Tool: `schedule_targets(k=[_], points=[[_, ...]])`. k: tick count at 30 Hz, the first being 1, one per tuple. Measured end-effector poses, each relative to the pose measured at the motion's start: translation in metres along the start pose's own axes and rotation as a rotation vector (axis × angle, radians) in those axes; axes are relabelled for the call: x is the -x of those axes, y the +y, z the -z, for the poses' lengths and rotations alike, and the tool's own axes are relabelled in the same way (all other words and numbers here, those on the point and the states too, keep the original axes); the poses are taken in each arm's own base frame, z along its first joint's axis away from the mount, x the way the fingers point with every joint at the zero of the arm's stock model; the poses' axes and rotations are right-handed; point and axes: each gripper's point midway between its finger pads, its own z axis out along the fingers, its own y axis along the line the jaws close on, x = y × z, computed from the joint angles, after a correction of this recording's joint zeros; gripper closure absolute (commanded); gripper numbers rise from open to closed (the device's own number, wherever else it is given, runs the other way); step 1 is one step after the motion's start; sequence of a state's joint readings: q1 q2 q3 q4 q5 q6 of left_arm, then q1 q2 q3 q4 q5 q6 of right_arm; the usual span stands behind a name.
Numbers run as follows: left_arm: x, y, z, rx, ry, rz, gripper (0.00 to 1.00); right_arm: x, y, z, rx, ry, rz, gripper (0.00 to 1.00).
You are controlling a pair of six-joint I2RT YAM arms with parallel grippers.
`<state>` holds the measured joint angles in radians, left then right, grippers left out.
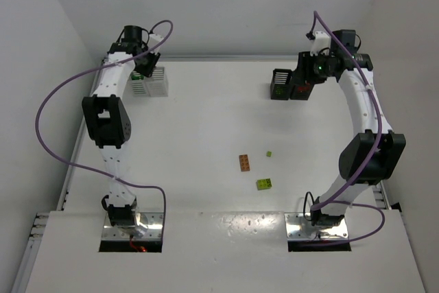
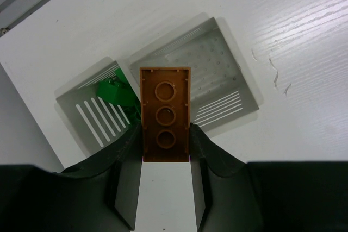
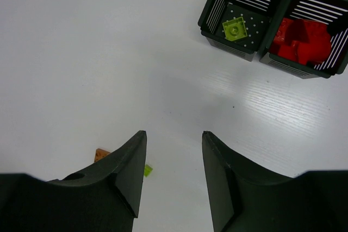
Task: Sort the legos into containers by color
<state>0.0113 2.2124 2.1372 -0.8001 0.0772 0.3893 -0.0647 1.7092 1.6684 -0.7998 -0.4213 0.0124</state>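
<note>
Left hand (image 2: pixel 166 151) clamped on orange-brown brick (image 2: pixel 165 113), over white bins (image 2: pixel 213 58) at far-left corner of tabletop (image 1: pixel 206 114), near their shared wall. Releasing here could drop it among dark green bricks (image 2: pixel 114 91). Right hand (image 3: pixel 174 161) apart, empty.

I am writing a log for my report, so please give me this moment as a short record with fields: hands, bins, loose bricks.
Left hand: shut on a held orange-brown brick, above the white bins
Right hand: open, empty, not over the black bins
White bins: dark green bricks in one; no brick visible in the other
Black bins: one lime brick in one; red bricks in the other
Loose on the table: second orange-brown brick, larger lime piece, small lime piece
</note>
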Motion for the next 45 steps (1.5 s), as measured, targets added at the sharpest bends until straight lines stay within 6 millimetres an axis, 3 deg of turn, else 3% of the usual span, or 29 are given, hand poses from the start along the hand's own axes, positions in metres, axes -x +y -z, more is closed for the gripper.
schedule_targets(k=[18,27,30,34,39,42,45], points=[[0.007,-0.013,-0.009,-0.004,-0.014,0.042,0.36,-0.006,0.001,-0.002,0.008,0.023,-0.008,0.54],[0.017,-0.011,-0.005,0.0,-0.079,0.099,0.36,-0.018,0.003,-0.007,0.027,0.053,-0.005,0.54],[0.011,-0.025,0.02,-0.038,-0.133,0.142,0.37,-0.036,0.01,-0.01,0.062,0.098,0.006,0.54],[-0.003,-0.045,0.089,-0.038,-0.25,0.173,0.37,-0.091,0.026,-0.013,0.104,0.22,0.024,0.54],[0.002,-0.07,0.183,-0.01,-0.477,0.145,0.36,-0.152,0.057,-0.01,0.16,0.362,0.11,0.54],[-0.008,-0.09,0.208,-0.04,-0.531,0.134,0.36,-0.186,0.07,-0.01,0.177,0.432,0.199,0.54],[-0.025,-0.108,0.214,-0.098,-0.521,0.134,0.36,-0.217,0.077,-0.014,0.18,0.511,0.279,0.55]])
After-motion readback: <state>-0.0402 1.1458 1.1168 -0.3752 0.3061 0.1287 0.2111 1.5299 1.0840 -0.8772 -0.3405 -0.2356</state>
